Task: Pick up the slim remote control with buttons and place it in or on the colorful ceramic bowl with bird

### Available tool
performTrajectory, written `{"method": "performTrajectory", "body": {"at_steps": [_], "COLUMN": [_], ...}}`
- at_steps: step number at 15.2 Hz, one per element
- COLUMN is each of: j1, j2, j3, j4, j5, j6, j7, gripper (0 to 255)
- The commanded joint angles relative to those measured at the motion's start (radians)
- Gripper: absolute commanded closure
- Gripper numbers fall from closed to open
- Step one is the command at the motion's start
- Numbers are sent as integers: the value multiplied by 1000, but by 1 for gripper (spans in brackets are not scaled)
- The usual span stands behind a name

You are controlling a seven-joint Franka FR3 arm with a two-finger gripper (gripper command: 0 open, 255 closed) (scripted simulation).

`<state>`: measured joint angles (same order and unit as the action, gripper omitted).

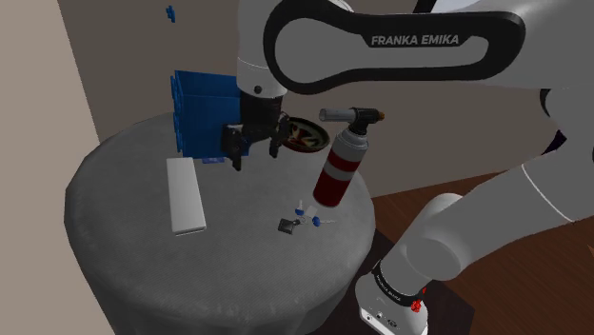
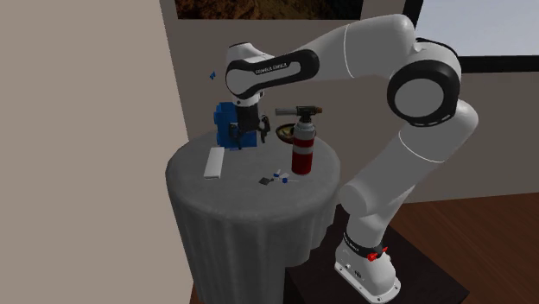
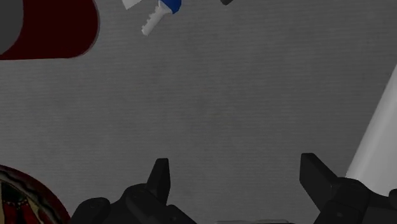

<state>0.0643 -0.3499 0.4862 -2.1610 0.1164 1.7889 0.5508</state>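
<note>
- Currently the black gripper [image 1: 253, 150] hangs low over the round grey table [image 1: 114, 190], pointing down. Its two fingers [image 3: 160, 178] are spread wide, with only bare tabletop between them. It holds nothing and touches nothing.
- The slim white remote control [image 1: 186, 196] lies flat on the table. It is near the hand but off to one side, outside one finger rather than between the two.
- From the wrist camera, the remote control [image 3: 380, 137] shows as a pale strip just beyond that finger. Its long axis runs roughly crosswise to the line joining the fingertips.
- By my judgement, the hand must shift sideways over the remote control and then descend. The fingers look already set to close across its narrow width.
- The bowl [image 1: 305, 133] has a dark red rim and a colourful pattern inside. It sits just beside the hand on the opposite side from the remote control. No bird can be made out.
- A red-and-white canister [image 1: 335, 169] with a torch head stands in front of the bowl.
- A blue box [image 1: 202, 119] stands behind the hand, and small parts [image 1: 305, 221] lie scattered a little way off.
</note>
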Motion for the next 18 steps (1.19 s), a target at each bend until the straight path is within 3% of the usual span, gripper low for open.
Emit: {"method": "performTrajectory", "body": {"at_steps": [1, 5, 10, 18], "j1": [-1, 1, 33, 39], "j2": [61, 202, 405, 434], "j3": [38, 110, 175, 173], "j4": [39, 147, 316, 241], "j5": [-8, -57, -171, -191], "j6": [30, 68, 89, 186], "j7": [64, 200, 382, 399], "gripper": [0, 0, 0, 0]}}
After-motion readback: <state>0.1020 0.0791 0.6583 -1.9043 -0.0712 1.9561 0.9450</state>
